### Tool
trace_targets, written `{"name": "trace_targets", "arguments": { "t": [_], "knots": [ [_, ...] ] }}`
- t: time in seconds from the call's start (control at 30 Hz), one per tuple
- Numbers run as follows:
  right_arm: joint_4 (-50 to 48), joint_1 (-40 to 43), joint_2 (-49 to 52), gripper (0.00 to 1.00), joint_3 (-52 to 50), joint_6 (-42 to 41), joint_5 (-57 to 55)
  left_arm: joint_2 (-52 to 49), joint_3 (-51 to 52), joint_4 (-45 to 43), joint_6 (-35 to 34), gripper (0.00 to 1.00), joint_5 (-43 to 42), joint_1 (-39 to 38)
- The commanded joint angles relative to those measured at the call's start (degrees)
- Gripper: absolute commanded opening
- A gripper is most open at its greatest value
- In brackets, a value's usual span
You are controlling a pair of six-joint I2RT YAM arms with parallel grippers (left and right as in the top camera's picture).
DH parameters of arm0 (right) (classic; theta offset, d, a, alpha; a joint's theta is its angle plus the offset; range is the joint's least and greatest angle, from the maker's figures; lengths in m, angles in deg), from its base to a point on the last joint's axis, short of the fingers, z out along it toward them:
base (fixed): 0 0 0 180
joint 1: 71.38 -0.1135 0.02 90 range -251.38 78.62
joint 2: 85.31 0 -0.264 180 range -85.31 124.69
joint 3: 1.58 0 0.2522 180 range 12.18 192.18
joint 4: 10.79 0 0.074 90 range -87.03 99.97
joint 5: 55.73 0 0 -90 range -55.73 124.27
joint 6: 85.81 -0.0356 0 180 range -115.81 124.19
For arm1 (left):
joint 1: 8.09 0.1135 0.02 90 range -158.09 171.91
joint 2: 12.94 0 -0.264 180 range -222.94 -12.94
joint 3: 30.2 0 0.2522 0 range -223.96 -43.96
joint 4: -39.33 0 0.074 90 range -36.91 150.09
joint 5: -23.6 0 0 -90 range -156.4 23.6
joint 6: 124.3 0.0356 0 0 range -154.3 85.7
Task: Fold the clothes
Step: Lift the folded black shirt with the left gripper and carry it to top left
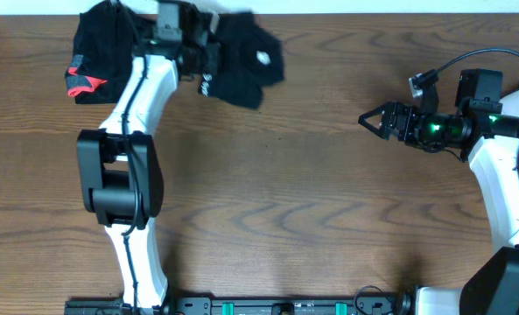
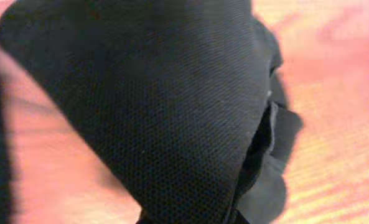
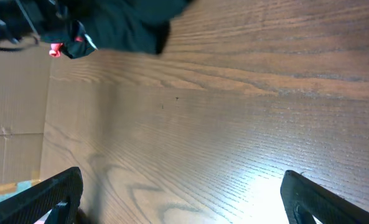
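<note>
- My left gripper is at the far edge of the table, right in the middle of the clothes.
- It is closed tight. My left wrist camera sees almost nothing but black cloth, very close. The cloth looks lifted off the wood, so I think I am pinching a bit of it. I cannot see my own fingers there.
- My right gripper is wide open and holds nothing. It hangs over bare wood on the right side, well apart from the clothes.
- The clothes are in a neat stack, all but the piece I hold. The stack sits on the left, with a bit of red trim showing. The piece in my left gripper hangs in the air on the right, with a small white mark on it. My left arm lies between the two.
- The clothes on the left look folded. I see a flat, neat stack at the far left of the table.
- I think the job is well along. The piece I hold goes onto the stack on the left next.
</note>
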Motion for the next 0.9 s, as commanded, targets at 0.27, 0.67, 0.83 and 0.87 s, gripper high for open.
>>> {"name": "trace_targets", "arguments": {
  "t": [0.27,0.67,0.83,0.87],
  "knots": [
    [1.2,0.4,-0.9,0.99,0.4,1.2,-3.5,0.0,-11.9,-0.3,1.4,0.06,3.3,6.8],
    [1.1,0.4,-0.9,0.99,0.4,1.1,-3.5,2.5,-14.4,-2.3,-2.4,0.06,6.7,14.1],
    [1.1,0.4,-0.9,0.99,0.4,1.1,-3.5,2.6,-14.4,-2.3,-4.9,0.06,6.7,17.7],
    [1.1,0.4,-0.9,0.99,0.4,1.1,-3.5,2.6,-14.4,-2.3,-4.9,0.06,6.7,18.5]
  ]
}}
